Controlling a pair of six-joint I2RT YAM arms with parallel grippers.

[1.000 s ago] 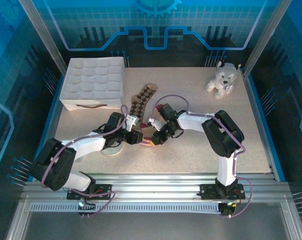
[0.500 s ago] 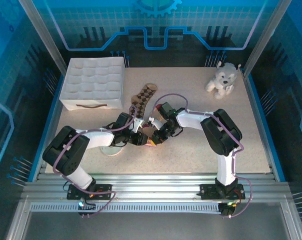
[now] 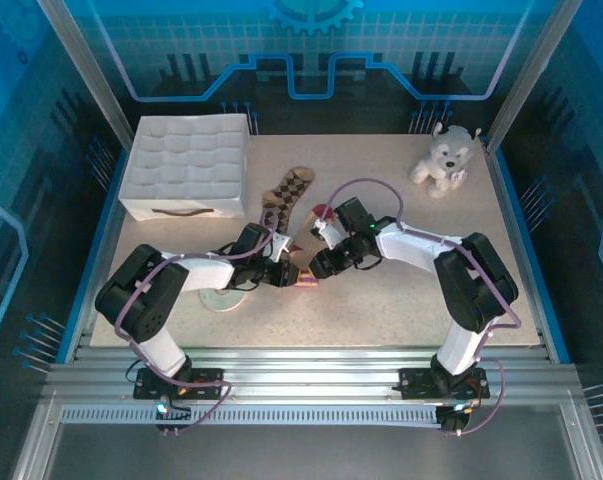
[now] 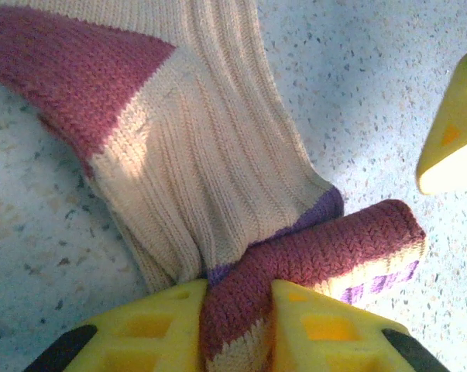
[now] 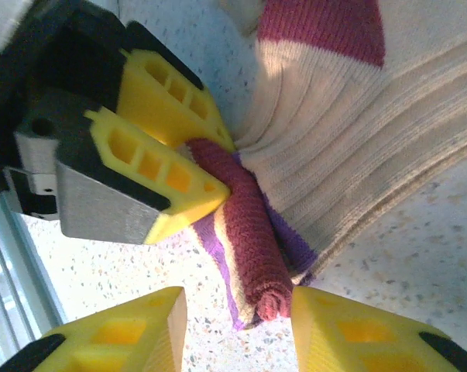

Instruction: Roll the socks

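Tan sock [image 4: 194, 155], rolled cuff [image 4: 334, 248] clamped in left hand [image 4: 235, 318], right hand [image 5: 237, 322] apart astride it; second sock [image 3: 289, 192], argyle, seemingly flat.

Sock [image 4: 210, 178] between left gripper [image 4: 237, 318] fingers [image 4: 326, 325]: matt knitted cloth, ribbed, slightly fuzzy. Fingers: smooth, faintly glossy yellow plastic. Table [image 4: 372, 93] below gripper: smooth, speckled, stone-like, with soft sheen.
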